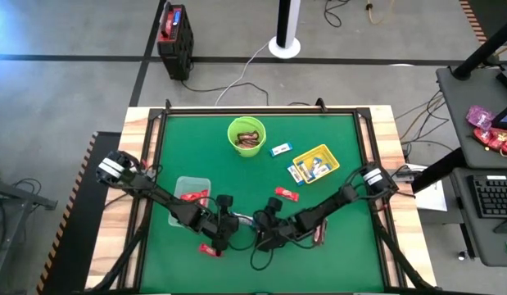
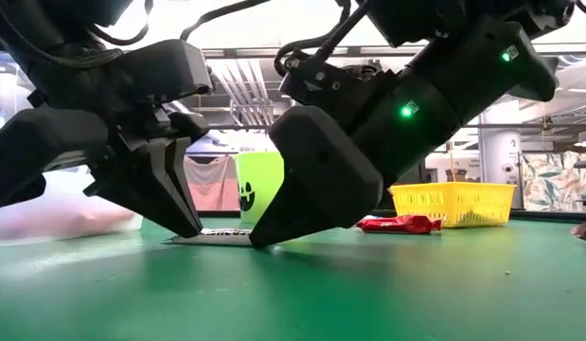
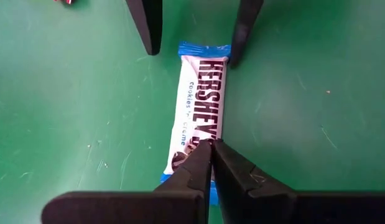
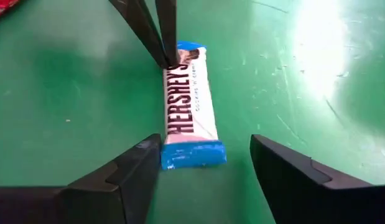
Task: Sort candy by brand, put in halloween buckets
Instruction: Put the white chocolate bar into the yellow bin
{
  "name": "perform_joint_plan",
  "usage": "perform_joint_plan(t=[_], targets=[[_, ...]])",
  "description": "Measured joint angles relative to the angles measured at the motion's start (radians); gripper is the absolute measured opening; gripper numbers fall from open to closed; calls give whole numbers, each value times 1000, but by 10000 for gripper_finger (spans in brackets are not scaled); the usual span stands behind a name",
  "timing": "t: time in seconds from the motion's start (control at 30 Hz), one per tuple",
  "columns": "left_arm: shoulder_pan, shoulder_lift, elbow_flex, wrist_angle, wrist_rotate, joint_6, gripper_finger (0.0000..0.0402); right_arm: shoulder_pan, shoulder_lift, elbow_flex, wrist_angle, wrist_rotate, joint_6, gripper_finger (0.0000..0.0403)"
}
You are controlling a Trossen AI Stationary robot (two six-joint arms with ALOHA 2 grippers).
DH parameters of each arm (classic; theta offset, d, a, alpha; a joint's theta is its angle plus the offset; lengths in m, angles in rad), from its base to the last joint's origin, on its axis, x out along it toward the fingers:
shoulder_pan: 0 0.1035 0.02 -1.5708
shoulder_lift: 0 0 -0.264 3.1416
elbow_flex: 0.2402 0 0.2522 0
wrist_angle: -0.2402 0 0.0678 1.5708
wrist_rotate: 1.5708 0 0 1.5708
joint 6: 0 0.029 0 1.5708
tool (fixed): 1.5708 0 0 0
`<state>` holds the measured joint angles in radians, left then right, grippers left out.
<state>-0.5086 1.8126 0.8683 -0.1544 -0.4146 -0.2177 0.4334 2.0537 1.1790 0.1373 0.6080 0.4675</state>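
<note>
1. Two grippers meet over one Hershey's bar (image 3: 201,112) lying flat on the green table (image 1: 335,139).
2. Left gripper (image 3: 211,149) has its fingers closed together, tips pressing on one end of the bar.
3. Right gripper (image 4: 204,163) is spread wide, its fingers straddling the bar's opposite end.

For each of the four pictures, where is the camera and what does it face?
High: above the table, facing down; both arms show.
Low: at tabletop height, facing across; both grippers show.
Left wrist: on the left arm; left gripper shut over the Hershey's bar.
Right wrist: on the right arm; right gripper open around it.
Both wrist views share the bar.
</note>
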Motion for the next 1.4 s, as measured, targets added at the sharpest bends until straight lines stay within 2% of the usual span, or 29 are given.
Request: perform_joint_plan(t=[0.17,0.33,0.57,1.07,1.3,1.4], targets=[[0,2,-5,19,5,0,0,-20,17,0,34,-92,3,231],[0,3,-5,28,11,0,0,-28,62,3,66,-96,8,202],[-1,-5,-3,34,4,-8,0,-28,80,0,60,-112,20,95],[-17,-213,17,-57,-13,-1,0,-27,14,-7,71,-128,-34,93],[-55,-315,17,-59,-22,-1,0,-27,-48,-9,-1,-129,-26,93],[-86,-366,17,-68,-65,0,0,-27,-100,-9,-85,-128,-15,93]])
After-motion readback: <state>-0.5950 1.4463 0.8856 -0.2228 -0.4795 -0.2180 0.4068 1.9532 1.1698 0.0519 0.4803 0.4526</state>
